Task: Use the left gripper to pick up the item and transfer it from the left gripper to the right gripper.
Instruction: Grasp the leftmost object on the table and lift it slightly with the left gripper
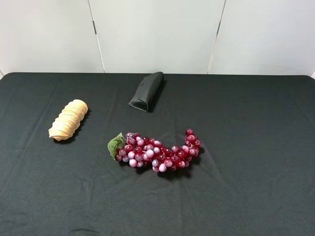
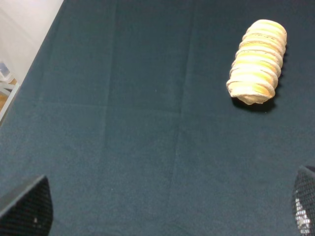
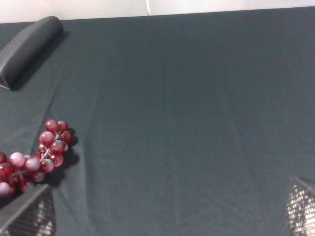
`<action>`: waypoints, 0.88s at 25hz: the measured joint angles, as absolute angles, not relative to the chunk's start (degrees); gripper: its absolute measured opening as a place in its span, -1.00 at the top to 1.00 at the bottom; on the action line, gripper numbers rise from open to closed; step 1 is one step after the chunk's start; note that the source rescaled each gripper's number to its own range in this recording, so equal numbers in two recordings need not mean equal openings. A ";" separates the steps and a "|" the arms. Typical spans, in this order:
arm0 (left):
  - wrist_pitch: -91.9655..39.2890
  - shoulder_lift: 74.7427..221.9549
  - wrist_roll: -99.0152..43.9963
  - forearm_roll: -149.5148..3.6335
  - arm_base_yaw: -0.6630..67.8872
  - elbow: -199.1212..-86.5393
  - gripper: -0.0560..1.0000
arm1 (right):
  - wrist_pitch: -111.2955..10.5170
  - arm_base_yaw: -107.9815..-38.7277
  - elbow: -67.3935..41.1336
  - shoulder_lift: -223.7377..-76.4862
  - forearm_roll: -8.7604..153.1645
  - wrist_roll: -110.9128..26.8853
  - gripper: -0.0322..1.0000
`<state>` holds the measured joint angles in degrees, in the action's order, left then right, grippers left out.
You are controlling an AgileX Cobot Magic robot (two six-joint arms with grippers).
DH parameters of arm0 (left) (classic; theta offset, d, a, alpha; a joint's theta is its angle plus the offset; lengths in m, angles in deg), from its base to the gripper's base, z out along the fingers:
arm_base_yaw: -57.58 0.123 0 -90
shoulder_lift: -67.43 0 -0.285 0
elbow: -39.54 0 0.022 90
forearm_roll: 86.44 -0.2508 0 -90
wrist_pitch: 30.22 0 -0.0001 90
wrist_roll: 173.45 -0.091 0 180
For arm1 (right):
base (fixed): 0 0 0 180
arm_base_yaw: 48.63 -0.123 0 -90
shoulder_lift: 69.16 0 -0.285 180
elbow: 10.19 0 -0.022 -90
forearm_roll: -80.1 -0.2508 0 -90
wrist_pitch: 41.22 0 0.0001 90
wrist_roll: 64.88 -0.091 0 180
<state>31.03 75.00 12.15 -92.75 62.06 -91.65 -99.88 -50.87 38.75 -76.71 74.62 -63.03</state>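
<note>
item: so the pale tan ridged roll (image 1: 68, 120) is just lying on the black cloth (image 1: 246, 147), off to the left of the grape bunch (image 1: 157, 152) and a little further back, well apart from it, long side running diagonally

item up close: the left wrist cam shows it too (image 2: 257, 61), flat on the cloth, clear of both fingers, not touched by anything

left gripper: (image 2: 165, 209) fingers (image 2: 27, 209) spread wide, only bare cloth between them, just the tips poking into the corners of its own cam

right gripper: (image 3: 165, 209) same deal, fingers (image 3: 300, 206) wide apart with cloth in between; one end of the grape bunch (image 3: 37, 157) only looks close to one fingertip in its cam, the gripper is well above it and not touching

black wedge: (image 1: 146, 91) behind the grape bunch toward the back wall, apart from it, lying at a slant; the right wrist cam catches it as well (image 3: 27, 49)

grape bunch: red, green leaf on its left end, roughly mid-table
</note>
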 joint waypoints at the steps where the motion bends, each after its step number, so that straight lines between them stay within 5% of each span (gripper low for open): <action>1: 31.03 75.00 12.15 -92.75 62.06 -91.65 -0.94 | -99.88 -50.87 38.75 -76.71 74.62 -63.03 -1.00; 22: 31.03 75.00 12.15 -92.75 62.06 -91.65 -0.94 | -99.88 -50.87 38.75 -76.71 74.62 -63.03 -1.00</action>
